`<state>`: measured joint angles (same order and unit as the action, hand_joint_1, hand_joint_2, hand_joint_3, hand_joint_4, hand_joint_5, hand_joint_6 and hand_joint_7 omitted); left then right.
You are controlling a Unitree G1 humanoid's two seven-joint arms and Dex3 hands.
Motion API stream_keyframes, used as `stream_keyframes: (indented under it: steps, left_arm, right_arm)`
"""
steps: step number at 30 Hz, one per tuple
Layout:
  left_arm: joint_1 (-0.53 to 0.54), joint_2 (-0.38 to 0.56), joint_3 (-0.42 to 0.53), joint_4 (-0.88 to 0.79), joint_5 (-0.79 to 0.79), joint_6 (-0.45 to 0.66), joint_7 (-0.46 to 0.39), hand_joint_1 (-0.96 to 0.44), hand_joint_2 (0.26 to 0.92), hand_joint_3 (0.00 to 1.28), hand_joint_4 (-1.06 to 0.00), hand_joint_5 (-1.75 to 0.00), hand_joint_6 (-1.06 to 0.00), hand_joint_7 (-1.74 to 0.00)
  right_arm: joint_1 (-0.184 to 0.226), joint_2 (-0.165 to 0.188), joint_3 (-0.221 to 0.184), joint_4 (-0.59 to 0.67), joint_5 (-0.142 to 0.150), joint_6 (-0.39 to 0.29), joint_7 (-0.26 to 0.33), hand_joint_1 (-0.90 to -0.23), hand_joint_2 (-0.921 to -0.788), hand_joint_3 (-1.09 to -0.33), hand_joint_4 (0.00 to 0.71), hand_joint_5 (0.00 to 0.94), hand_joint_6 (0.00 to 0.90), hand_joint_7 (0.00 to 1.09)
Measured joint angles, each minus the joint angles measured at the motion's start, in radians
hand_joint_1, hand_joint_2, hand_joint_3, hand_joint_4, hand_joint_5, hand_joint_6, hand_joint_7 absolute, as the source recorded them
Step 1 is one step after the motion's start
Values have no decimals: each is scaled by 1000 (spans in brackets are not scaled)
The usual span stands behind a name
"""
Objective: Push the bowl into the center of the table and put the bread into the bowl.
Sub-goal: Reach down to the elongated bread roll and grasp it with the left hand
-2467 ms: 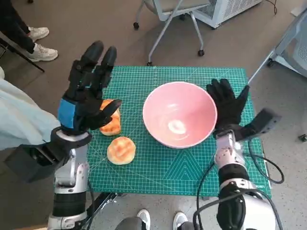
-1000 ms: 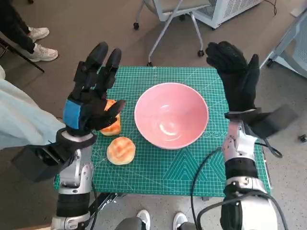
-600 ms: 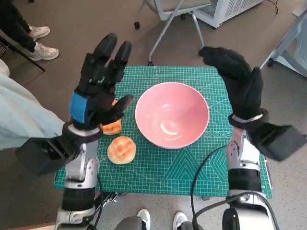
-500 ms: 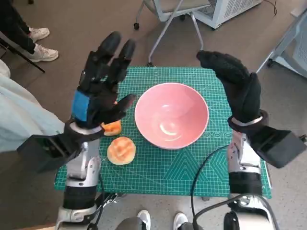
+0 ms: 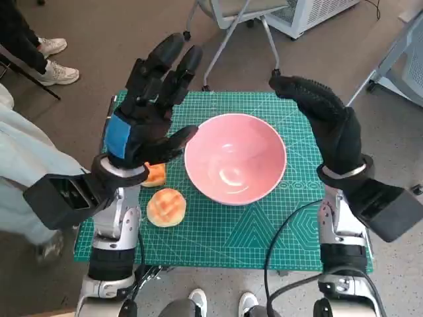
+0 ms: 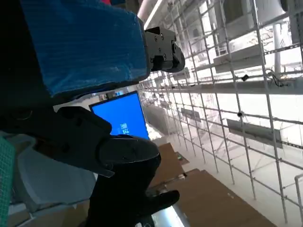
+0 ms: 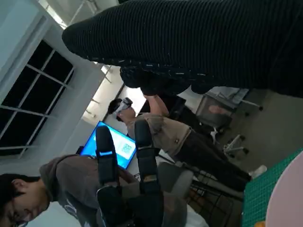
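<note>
1. no text, brand or number can be read in any view.
2. blue screen (image 6: 122, 119) beyond the left hand (image 6: 71, 94) - it carries a small pale mark, too blurred to read.
3. green mat (image 5: 218, 231) under the hands - grid lines only, its edge print too small to tell.
</note>
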<state>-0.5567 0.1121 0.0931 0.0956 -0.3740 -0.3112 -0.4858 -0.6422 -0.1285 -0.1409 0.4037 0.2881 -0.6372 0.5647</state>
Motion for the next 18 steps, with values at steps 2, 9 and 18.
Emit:
stream_keyframes:
  steps: [2, 9, 18]
  left_arm:
    - [-2, 3, 1, 0, -1, 0, -8, -430, 921, 385, -158, -2, 1, -443]
    - [-6, 21, 9, 0, -2, -2, -34, -436, 921, 384, -166, -6, 1, -447]
    - [-14, 166, 57, 113, 197, -227, -32, -428, 919, 290, -187, -7, -16, -483]
  right_arm:
    - [3, 3, 2, -11, 4, 6, -9, -672, -921, -732, 176, 0, 22, 555]
    - [8, 14, 11, -17, 5, 11, -21, -670, -921, -731, 177, 1, 16, 569]
    - [11, 17, 19, -16, 6, 11, -23, -670, -921, -734, 177, 0, 8, 583]
